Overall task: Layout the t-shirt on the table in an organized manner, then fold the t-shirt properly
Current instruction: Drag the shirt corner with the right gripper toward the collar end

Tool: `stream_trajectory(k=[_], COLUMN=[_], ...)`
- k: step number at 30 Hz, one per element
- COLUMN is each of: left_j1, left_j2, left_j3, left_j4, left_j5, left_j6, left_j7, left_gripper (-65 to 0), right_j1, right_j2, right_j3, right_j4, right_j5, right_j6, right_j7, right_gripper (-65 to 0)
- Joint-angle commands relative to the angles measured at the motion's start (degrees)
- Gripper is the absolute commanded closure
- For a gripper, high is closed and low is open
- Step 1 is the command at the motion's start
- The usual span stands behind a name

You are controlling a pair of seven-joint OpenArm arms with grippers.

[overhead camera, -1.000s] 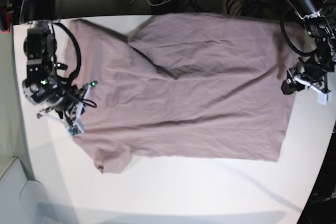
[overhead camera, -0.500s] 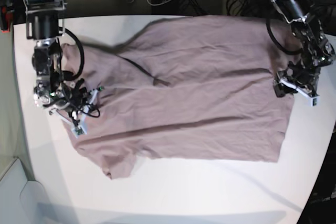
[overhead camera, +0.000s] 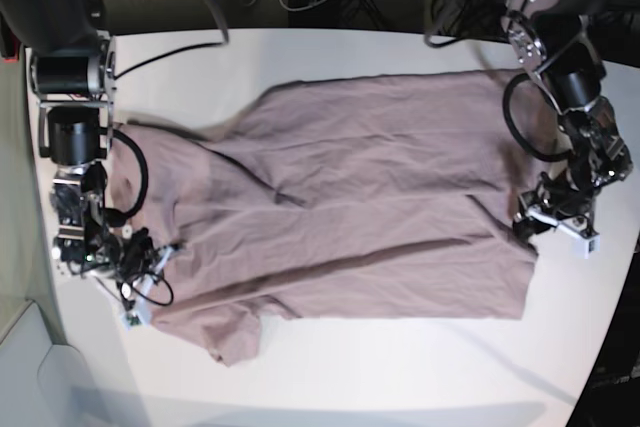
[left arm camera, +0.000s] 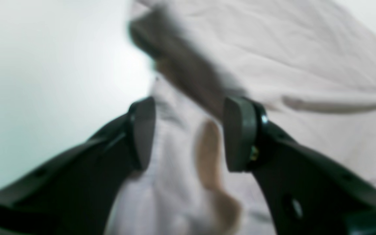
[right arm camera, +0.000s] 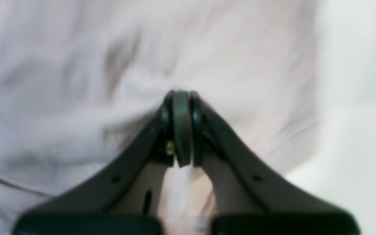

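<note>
Spreading t-shirt on worktop, long axis 3-to-9 o'clock. Right pincer clamped on fabric at 9 o'clock edge; left pincer parted, straddling hem at 3 o'clock, not gripping.

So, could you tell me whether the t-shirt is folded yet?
Not yet: the t-shirt lies spread over the table, wrinkled, one sleeve showing.

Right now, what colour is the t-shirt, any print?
Plain dusty mauve-brown t-shirt, no print visible; clearest in the base view.
</note>
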Motion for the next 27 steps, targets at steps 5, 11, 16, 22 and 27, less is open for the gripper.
stream_trajectory(k=[5, 11, 16, 22, 27], left_j1=[1.71, 11.38, 20.88, 26.15, 25.54], left_j2=[-4.78, -4.6, -1.17, 3.93, 4.89], left_j3=[-1.4, -7.73, -8.35, -8.0, -7.91], left_j4=[8.6, 25.57, 40.43, 46.14, 39.02], left_j5=[-4.59, -14.44, -22.53, -23.23, -19.98], left_j6=[-0.58, -0.58, -0.58, -0.58, -0.66], left_j7=[2.39, 14.09, 18.83, 18.66, 18.57], left_gripper=[-32.9, -32.9, -32.9, -33.0, -33.1], right_j1=[-2.9, -19.95, -36.3, -48.79, -51.78], right_j2=[4.67, 7.4, 4.76, -1.83, -6.93], right_j3=[0.55, 6.08, 15.14, 22.88, 24.19], right_j4=[15.92, 43.18, 60.76, 66.21, 62.17], right_j5=[1.01, 1.01, 1.19, 1.19, 1.19], right_j6=[-0.22, -0.22, -0.22, -0.22, 0.49], right_j7=[-4.17, -12.87, -13.31, -12.7, -11.29], right_gripper=[0.0, 0.0, 0.0, -0.6, -13.8])
